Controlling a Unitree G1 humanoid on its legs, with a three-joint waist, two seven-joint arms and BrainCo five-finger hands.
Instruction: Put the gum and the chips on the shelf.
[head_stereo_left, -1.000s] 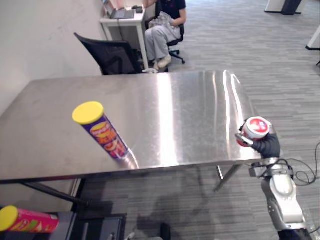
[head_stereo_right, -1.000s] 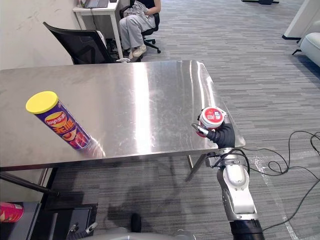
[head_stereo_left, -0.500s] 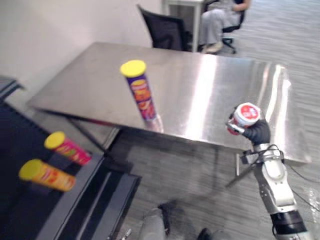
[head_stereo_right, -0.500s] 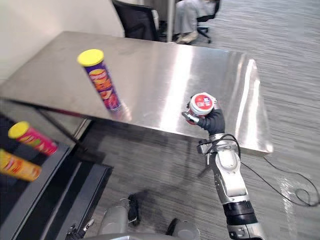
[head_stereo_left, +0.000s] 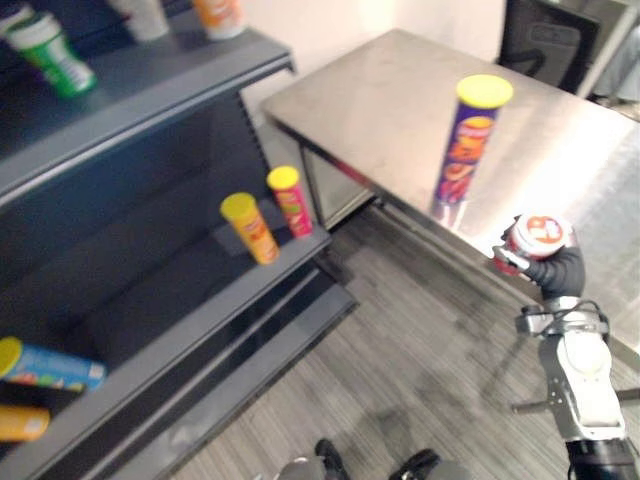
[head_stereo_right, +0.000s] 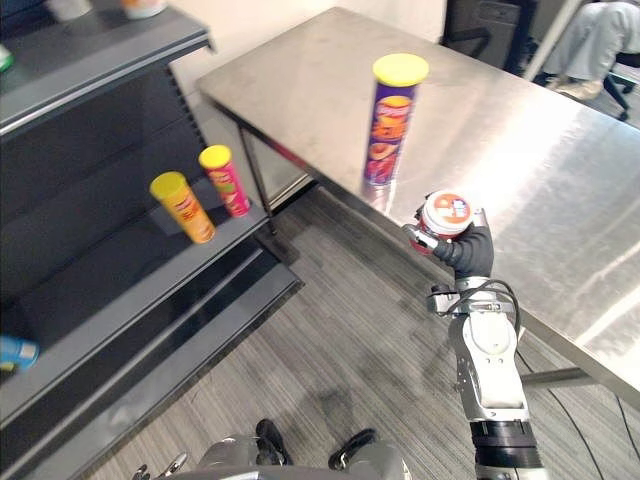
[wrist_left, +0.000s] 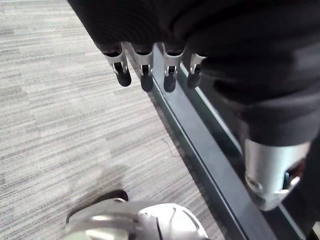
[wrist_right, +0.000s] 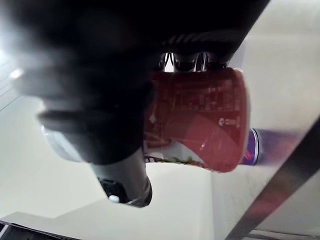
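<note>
The robot's right hand has its fingers and thumb curled around a small red gum tub with a white and red lid, holding it up in the air beside the near edge of a steel table. The purple chips can with a yellow lid stands upright on that table, close to the same edge and near the held tub. The left hand hangs over the carpet with relaxed fingers and holds nothing. A dark shelf stands off the table's corner; on its middle board a yellow can and a red can stand at the end nearest the table. The main risk seems to be the raised arm brushing the chips can as it swings toward the shelf and tipping it off the edge. The tub could also slip, since the fingers appear to grip only its smooth sides. On arrival, the hand could knock over the two cans by the board's corner or catch the board above.
</note>
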